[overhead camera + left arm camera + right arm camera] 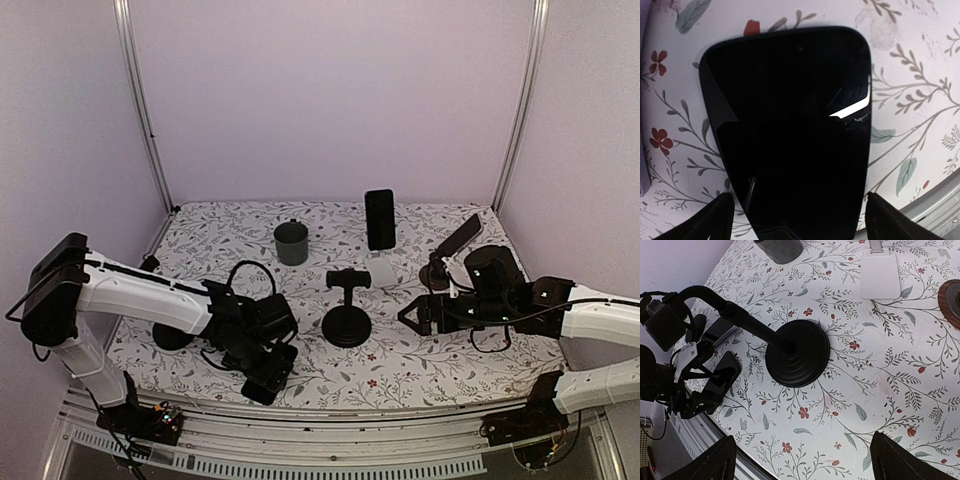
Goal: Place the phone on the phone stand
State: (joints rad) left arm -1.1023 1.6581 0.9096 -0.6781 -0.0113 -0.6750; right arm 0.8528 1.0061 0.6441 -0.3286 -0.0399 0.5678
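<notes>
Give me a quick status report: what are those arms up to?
Left end effector open, straddling the phone lying flat. Right end effector open, hovering by the black stand. Nothing seen between phone and stand.

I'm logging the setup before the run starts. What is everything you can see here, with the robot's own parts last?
Flat phone: one, black, lying on the cloth at the near edge.
T-shaped stand: one, black, round base, mid-table.
Cup: one, dark grey, far side, left of centre.
Upright phone: one, black, on the white stand.
White stand: one, far centre.
Tilted dark slab: one, on a round-based holder, far right; cannot tell if it is a phone.
Round black object: one, beside the left arm, partly hidden.
Tablecloth: one, white with floral print.
Left pincer: open, fingers either side of the flat one.
Right pincer: open, empty, right of the T-shaped stand.
</notes>
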